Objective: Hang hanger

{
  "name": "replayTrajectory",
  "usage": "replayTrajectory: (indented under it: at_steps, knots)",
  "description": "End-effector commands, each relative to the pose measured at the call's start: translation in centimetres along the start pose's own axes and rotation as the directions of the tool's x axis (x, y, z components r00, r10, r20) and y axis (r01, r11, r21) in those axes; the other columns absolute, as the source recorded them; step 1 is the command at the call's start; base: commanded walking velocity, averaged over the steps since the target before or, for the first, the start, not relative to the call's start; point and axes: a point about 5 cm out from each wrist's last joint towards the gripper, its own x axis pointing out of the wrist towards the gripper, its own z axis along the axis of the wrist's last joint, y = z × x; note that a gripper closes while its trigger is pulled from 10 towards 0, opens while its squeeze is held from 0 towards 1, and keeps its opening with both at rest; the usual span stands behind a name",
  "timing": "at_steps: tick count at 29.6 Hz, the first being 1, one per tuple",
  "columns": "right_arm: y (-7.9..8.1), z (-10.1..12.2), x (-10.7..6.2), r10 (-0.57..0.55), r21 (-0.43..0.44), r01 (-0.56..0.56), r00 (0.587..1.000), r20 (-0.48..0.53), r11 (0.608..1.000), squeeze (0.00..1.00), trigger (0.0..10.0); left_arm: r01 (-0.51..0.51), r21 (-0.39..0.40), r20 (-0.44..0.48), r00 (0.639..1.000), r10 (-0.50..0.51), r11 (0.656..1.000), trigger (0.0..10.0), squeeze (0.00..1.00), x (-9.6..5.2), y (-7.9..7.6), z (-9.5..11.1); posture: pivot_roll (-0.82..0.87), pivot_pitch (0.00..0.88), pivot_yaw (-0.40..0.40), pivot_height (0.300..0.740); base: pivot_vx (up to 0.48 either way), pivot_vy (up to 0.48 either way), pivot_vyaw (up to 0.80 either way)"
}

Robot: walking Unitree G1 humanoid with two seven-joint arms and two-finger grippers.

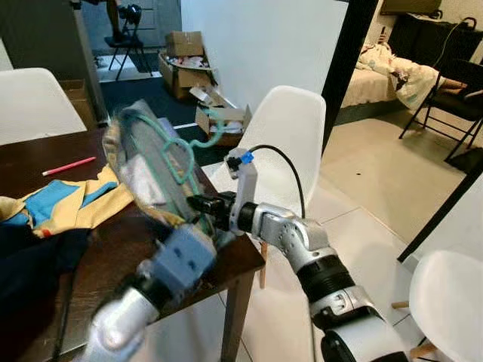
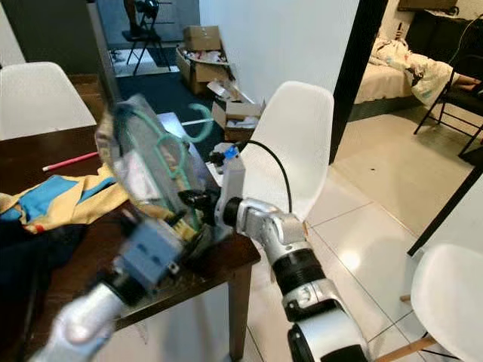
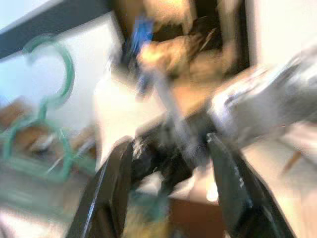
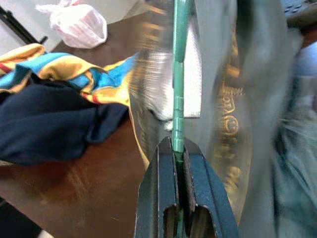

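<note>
Hanger, one of them, green plastic, stands up above the near corner of my dark wooden worktop in the left eye view, with a grey and tan garment draped over it and its hook curling toward the white chair just beyond the worktop's edge. My right hand reaches in from the right at the lower end of the hanger, while my left hand comes up from below, blurred, beside the same corner. I count one pink pencil lying on the worktop, one yellow and blue cloth and one dark navy cloth heaped beside it. Three white chairs show in all, and cardboard boxes sit on the floor further back. From the right eye the scene reads the same, with a bed seen through the doorway. My left wrist view is smeared by motion: its two black fingers stand apart with nothing gripped between them, the green hook off to one side. My right wrist view shows my right hand clenched on the green bar of the hanger, two fingers pressed against it, the garment hanging around it, and one white plastic bag at the far end of the worktop.
</note>
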Motion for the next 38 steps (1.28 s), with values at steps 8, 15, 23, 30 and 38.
replayTrajectory:
  at_steps: [8,15,23,30,38]
  knots:
    - [-1.6,0.1,-2.6,0.04,-0.132,-0.037,0.999,0.018,0.991,0.0,0.0,0.283,-0.106,0.075,0.958,-0.276,0.953,10.0,1.0,-3.3,2.5,3.9,0.16,0.0,-0.093,0.74,0.0,0.0,0.0]
    - [-2.5,2.0,-7.3,0.21,-0.245,-0.187,0.975,0.071,0.951,0.0,0.0,0.12,-0.007,0.073,0.99,-0.119,0.993,10.0,1.0,-3.7,6.9,5.4,0.16,0.0,-0.095,0.74,0.0,0.0,0.0]
    - [-2.8,4.4,-13.3,0.395,-0.253,-0.349,0.904,0.162,0.902,0.0,0.0,0.035,-0.045,0.104,0.994,-0.03,0.998,10.0,0.0,-5.0,10.3,6.2,0.15,0.0,-0.094,0.74,0.0,0.0,0.0]
    - [-1.8,4.9,-16.8,0.542,-0.256,-0.495,0.824,0.164,0.83,0.0,0.0,0.036,-0.059,0.16,0.987,-0.026,0.998,10.0,0.0,-5.2,11.7,7.3,0.13,0.0,-0.089,0.74,0.0,0.0,0.0]
    - [-0.5,3.2,-18.1,0.622,-0.257,-0.594,0.783,0.034,0.762,0.0,0.0,-0.01,-0.088,0.261,0.965,0.033,0.996,10.0,0.0,-6.5,14.3,8.9,0.14,0.0,-0.084,0.74,0.0,0.0,0.0]
